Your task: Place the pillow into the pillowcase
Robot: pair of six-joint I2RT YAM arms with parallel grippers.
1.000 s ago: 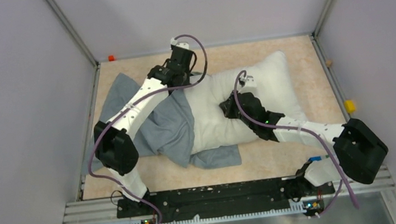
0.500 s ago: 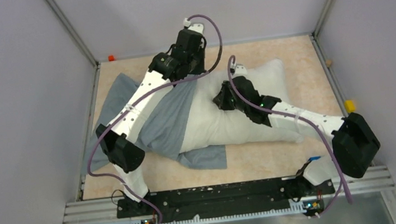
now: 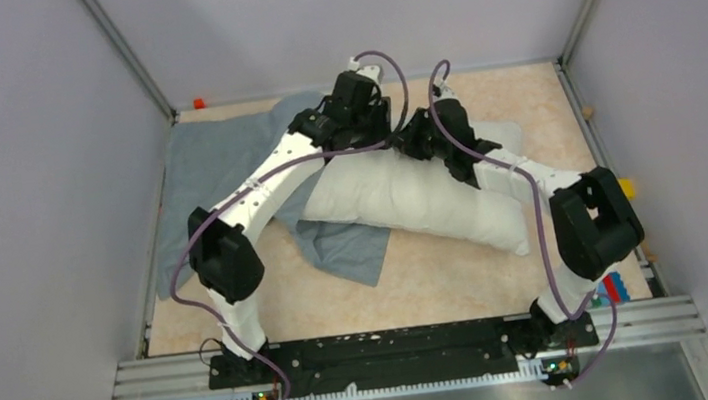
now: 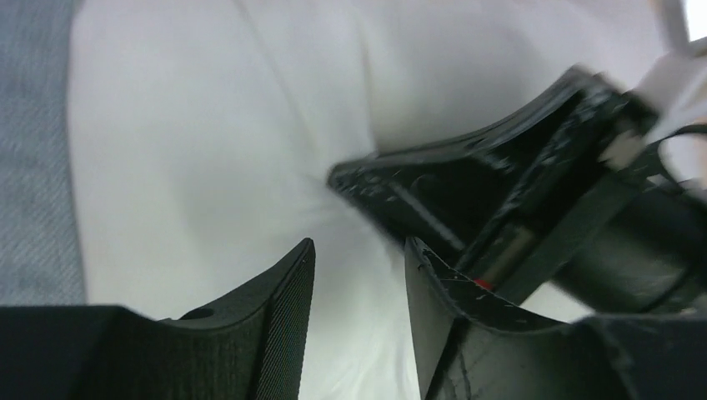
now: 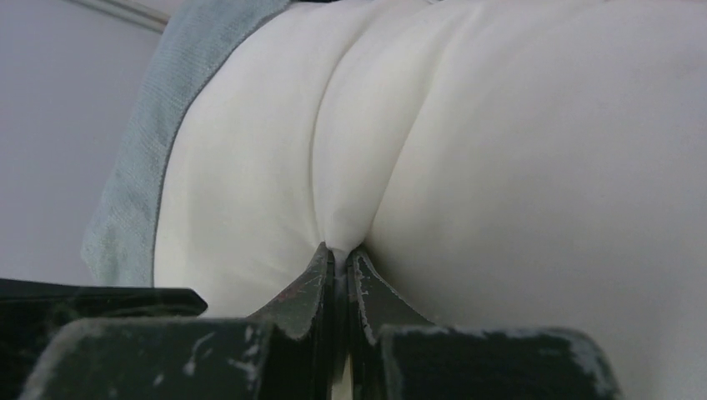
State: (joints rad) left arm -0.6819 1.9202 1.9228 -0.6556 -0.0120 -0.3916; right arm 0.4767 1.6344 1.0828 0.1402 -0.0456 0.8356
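Pinching a fold of the pillow (image 5: 517, 167), the right gripper (image 5: 340, 250) has its jaws clenched on the white fabric at the cushion's far edge. The pillow lies slantwise across the middle of the table (image 3: 440, 286). Its left end rests on a near flap of the pillowcase (image 3: 215, 160), which spreads wrinkled over the far left corner. The left gripper (image 4: 358, 246) hovers over the pillow just beside the right one, its jaws parted with nothing caught between them.

Smooth cloth pillow (image 5: 500, 125), woven matt pillowcase (image 5: 137, 167)
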